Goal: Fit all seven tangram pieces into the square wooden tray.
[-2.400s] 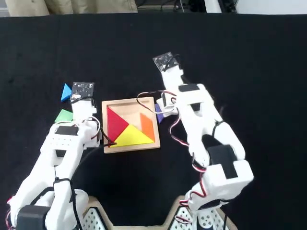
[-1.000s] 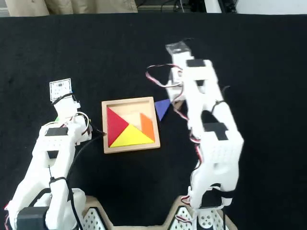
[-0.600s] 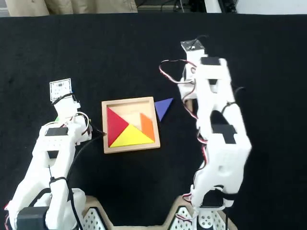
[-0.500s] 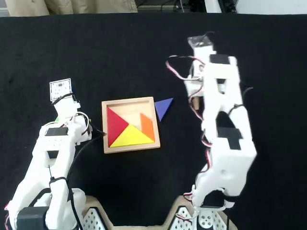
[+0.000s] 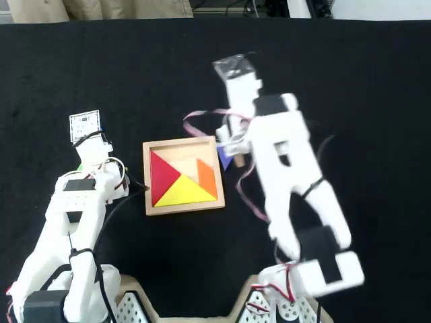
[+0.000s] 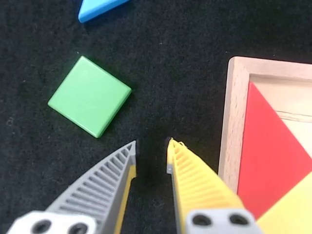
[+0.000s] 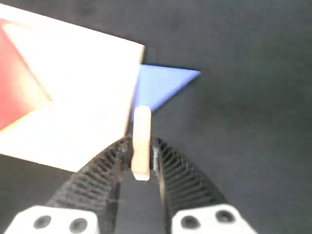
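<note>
The square wooden tray (image 5: 180, 141) lies mid-table and holds a red triangle (image 5: 161, 176), a yellow triangle (image 5: 185, 194) and an orange piece (image 5: 207, 176). A blue-violet triangle (image 7: 161, 83) lies on the cloth against the tray's right side. My right gripper (image 7: 140, 146) hovers just above that spot, shut on a thin tan piece (image 7: 141, 141) held edge-on. My left gripper (image 6: 152, 144) is open with nothing in it, low over the cloth between a green square (image 6: 89, 96) and the tray's left rim (image 6: 228, 122).
A light-blue triangle (image 6: 100, 7) lies beyond the green square. The left arm (image 5: 77, 202) covers the cloth left of the tray. The black tablecloth (image 5: 363, 101) stretches bare to the right and at the back.
The right arm swung back from the right toward the tray's right edge, carrying the tan piece over the blue-violet triangle. The left arm has kept still over the last second.
</note>
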